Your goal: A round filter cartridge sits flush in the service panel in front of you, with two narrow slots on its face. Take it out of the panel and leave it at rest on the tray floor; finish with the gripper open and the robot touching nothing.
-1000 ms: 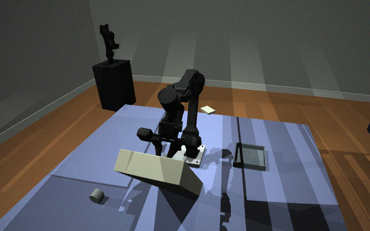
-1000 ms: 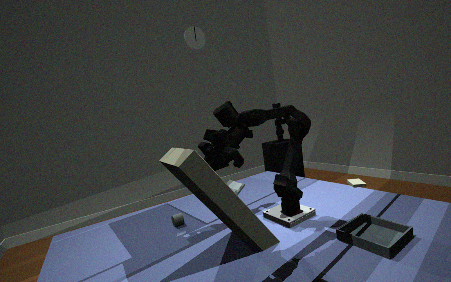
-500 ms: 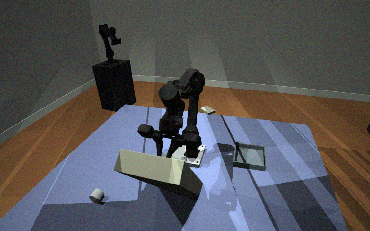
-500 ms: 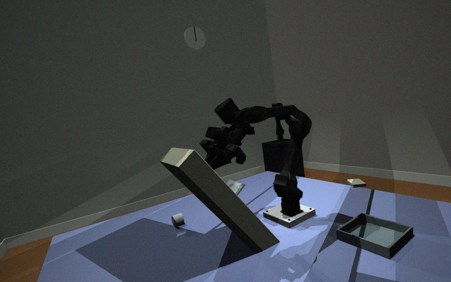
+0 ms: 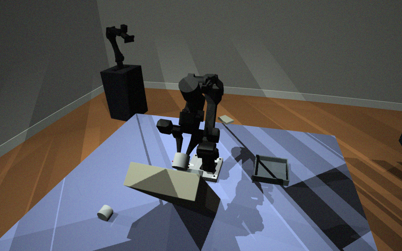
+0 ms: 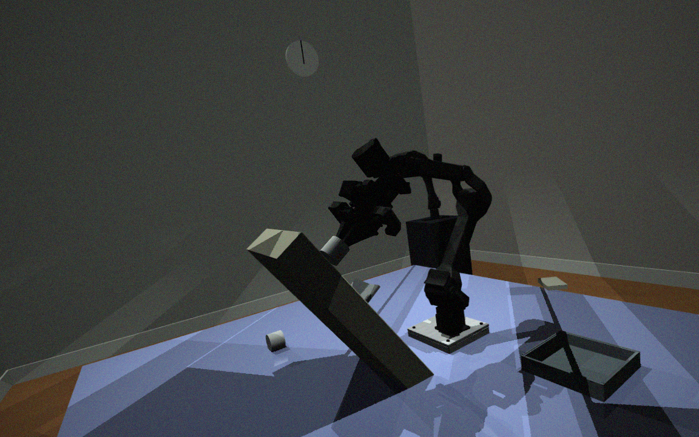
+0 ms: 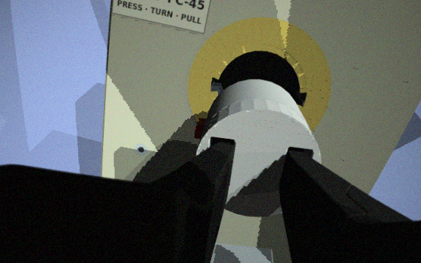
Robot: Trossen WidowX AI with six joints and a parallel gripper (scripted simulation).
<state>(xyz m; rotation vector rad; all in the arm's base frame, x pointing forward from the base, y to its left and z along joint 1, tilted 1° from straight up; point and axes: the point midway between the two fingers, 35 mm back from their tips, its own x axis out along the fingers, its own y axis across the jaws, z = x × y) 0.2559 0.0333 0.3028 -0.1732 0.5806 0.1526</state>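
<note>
The white round filter cartridge [image 5: 180,161] [image 6: 334,250] [image 7: 259,128] is out in front of the dark round opening [image 7: 259,66] of the tilted service panel [image 5: 162,181] [image 6: 360,309] [image 7: 353,91]. My gripper [image 5: 183,152] [image 6: 343,240] [image 7: 256,153] is shut on the cartridge, with its fingertips in the two face slots. A red mark [image 7: 200,128] shows at the cartridge's side. Any gap between its rear end and the panel is hard to judge. The grey tray [image 5: 263,179] [image 6: 621,374] stands on the table, with no cartridge in it.
A loose pale cylinder [image 5: 105,212] [image 6: 275,340] lies on the table on the panel's far side from the arm base [image 5: 218,171] [image 6: 422,331]. The base stands between panel and tray. A flat pale block [image 5: 225,119] [image 6: 552,282] lies behind the arm.
</note>
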